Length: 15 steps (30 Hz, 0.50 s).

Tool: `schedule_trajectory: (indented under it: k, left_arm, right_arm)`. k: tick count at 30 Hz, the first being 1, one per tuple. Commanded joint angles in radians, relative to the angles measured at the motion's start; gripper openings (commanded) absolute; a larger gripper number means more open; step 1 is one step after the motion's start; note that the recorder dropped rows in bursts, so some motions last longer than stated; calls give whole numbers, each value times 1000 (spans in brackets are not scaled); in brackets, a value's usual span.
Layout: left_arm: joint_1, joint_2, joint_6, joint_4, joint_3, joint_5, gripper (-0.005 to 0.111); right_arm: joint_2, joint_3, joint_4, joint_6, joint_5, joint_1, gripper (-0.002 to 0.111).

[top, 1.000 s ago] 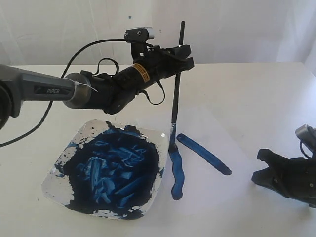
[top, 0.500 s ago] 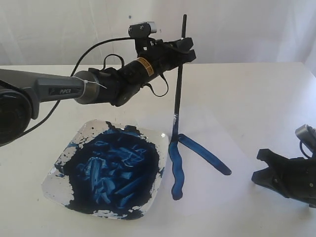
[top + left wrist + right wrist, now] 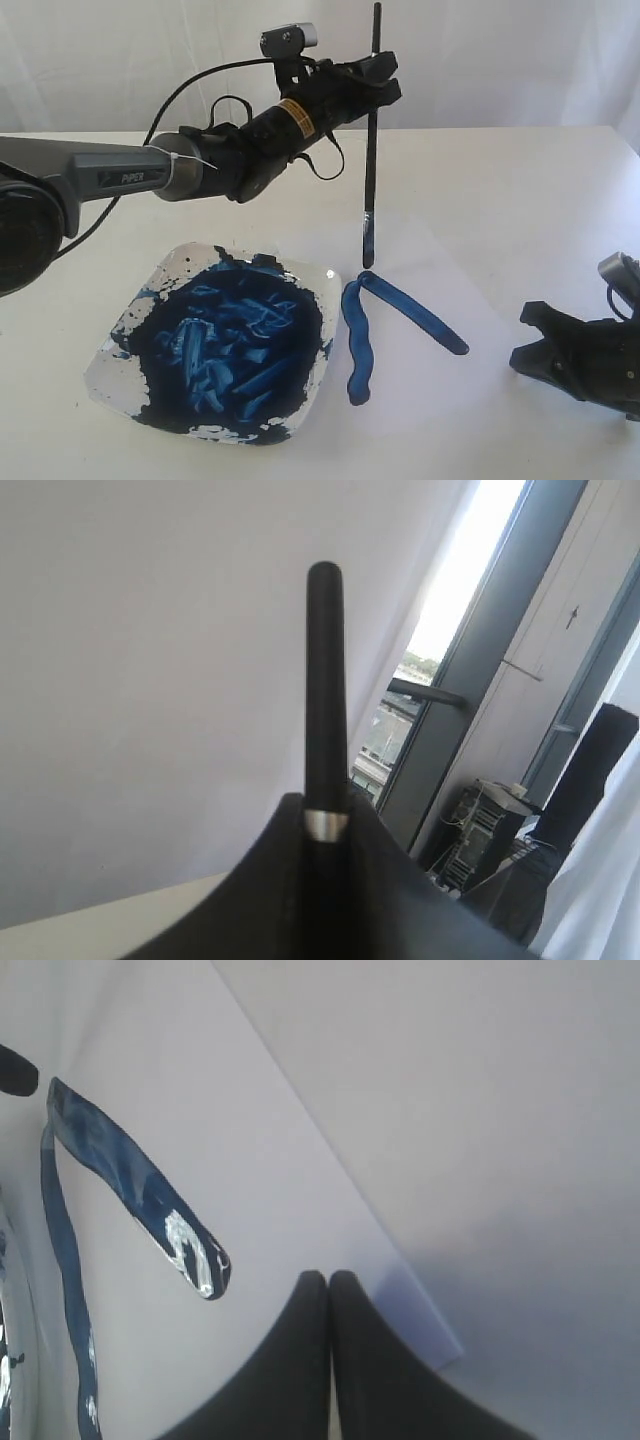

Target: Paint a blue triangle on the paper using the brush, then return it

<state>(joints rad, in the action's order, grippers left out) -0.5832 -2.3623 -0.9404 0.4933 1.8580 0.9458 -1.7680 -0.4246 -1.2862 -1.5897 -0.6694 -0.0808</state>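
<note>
My left gripper (image 3: 378, 82) is shut on the upper handle of the brush (image 3: 370, 170) and holds it nearly upright. The blue-stained tip (image 3: 367, 256) hangs just above the paper (image 3: 440, 270). Below the tip, two thick glossy blue strokes meet in a V: a wavy left stroke (image 3: 357, 345) and a straight right stroke (image 3: 415, 312). In the left wrist view the black handle (image 3: 325, 680) rises out of the shut left gripper (image 3: 325, 825). My right gripper (image 3: 522, 335) rests shut and empty near the paper's right corner; the right wrist view shows it (image 3: 328, 1278) with fingers pressed together beside the right stroke (image 3: 135, 1205).
A square white dish (image 3: 110, 365) smeared with dark blue paint sits left of the paper, close to the left stroke. The left arm (image 3: 120, 178) and its cable reach over the table above the dish. A white backdrop stands behind the table.
My left gripper has risen and moved back with the brush. The tip slid up the left stroke to its far end, then lifted off the paper. The right arm has not moved.
</note>
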Motion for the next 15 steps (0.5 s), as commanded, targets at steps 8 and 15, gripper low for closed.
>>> schedule_trajectory:
  k: [8, 15]
  left_arm:
    - [-108, 119, -117, 116, -123, 147, 0]
    - [-182, 152, -57, 64, -251, 213, 0]
  right_arm:
    - [-4, -3, -6, 1, 3, 2, 0]
    - [-4, -3, -6, 1, 3, 2, 0]
